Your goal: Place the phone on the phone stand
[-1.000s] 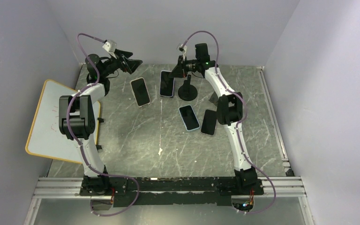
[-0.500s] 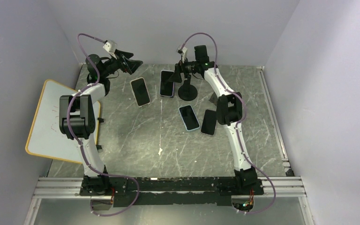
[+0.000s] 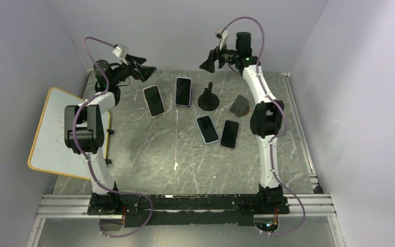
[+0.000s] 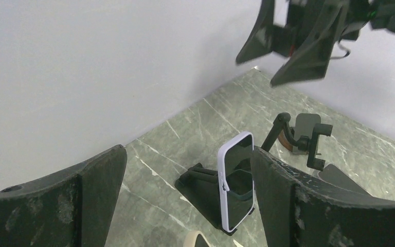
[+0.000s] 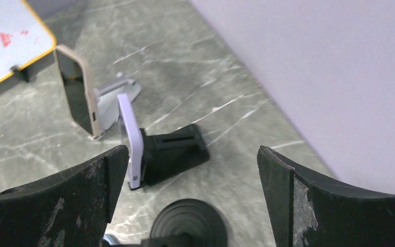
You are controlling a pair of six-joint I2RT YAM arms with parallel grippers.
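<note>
A lilac-cased phone [image 3: 183, 91] leans upright on a black wedge phone stand [image 5: 175, 149] at the back of the table; the left wrist view shows this phone [image 4: 236, 188] resting in the stand's [image 4: 205, 182] lip. My right gripper [image 3: 208, 62] hangs open and empty above and behind it, apart from the phone [image 5: 128, 136], its jaws [image 5: 191, 170] wide. Over the back left, my left gripper [image 3: 145, 69] is open [image 4: 185, 195] and empty, looking toward the phone.
A beige-cased phone [image 3: 154, 100] leans on a pale stand [image 5: 110, 98]. A round-base clamp stand [image 3: 208, 98] and a grey block stand [image 3: 240, 105] sit to the right. Two phones [image 3: 207, 128] [image 3: 230, 134] lie flat mid-table. A whiteboard [image 3: 67, 134] lies at the left edge.
My right gripper has opened, let go of the lilac phone on the black stand, and drawn up and back to the right. The left arm has not moved.
</note>
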